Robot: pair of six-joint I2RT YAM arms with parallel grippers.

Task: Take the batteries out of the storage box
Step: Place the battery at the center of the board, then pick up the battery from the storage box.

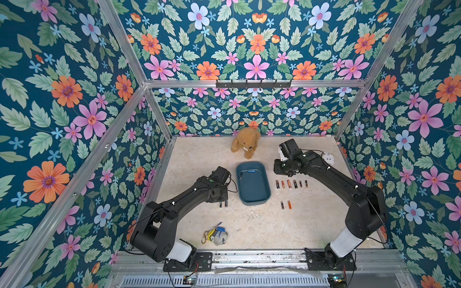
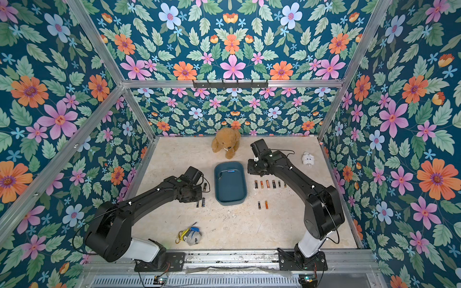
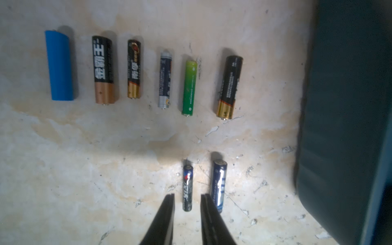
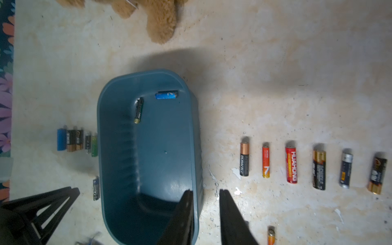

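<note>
My left gripper stands apart over the table. A thin dark battery lies loose between its fingers, its long axis running up the frame in line with them (neither finger touches it). My right gripper is apart too, straddling the box wall low in the frame. Higher up, inside the box, a blue battery lies crosswise and a black battery runs nearly top-to-bottom.

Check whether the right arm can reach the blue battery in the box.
Probably yes: the storage box is open-topped, nothing covers the blue battery, and the right gripper hovers open near its rim.
</note>
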